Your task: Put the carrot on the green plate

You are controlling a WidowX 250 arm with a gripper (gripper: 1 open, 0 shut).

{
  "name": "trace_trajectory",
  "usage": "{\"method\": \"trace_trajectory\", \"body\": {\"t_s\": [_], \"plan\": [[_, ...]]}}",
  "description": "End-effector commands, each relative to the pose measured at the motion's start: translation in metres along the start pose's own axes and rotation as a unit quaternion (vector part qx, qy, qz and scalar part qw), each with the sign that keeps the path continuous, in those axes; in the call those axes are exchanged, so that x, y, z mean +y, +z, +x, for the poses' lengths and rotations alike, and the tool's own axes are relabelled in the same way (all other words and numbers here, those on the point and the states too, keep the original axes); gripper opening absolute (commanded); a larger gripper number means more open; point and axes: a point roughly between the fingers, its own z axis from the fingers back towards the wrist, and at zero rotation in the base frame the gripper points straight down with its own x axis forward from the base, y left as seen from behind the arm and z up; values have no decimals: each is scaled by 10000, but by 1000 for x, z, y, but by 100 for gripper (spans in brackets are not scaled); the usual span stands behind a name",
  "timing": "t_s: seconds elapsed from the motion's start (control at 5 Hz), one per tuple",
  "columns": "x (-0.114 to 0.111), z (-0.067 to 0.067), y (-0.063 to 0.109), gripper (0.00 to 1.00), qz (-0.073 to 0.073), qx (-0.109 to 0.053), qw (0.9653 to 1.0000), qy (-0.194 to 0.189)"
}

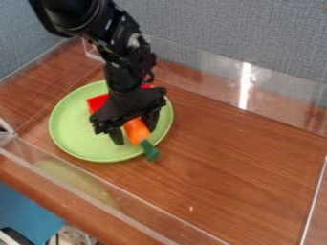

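The orange carrot (134,132) lies at the near right edge of the round green plate (75,126), its dark green stub (149,150) poking over the rim toward the wooden table. My gripper (128,122) points down over it, one black finger on either side of the carrot. The jaws stand wider than the carrot, so the gripper looks open. The arm rises up and to the left from there.
A red block (96,100) lies on the plate behind the gripper, mostly hidden by it. Clear plastic walls (243,81) ring the wooden table (243,172) at the back, left and front. Bare wood stretches to the right of the plate.
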Motion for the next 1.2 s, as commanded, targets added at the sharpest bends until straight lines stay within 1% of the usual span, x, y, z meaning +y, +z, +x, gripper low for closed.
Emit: {"method": "trace_trajectory", "body": {"t_s": [0.0,0.2,0.4,0.6,1.0], "plan": [[-16,12,11,100,-96,-115,9999,57],[-18,19,8,100,84,-183,9985,511],[-17,24,3,100,253,-229,9947,972],[-17,27,0,100,412,-242,9884,1444],[-13,40,1,100,480,-113,9859,1600]]}}
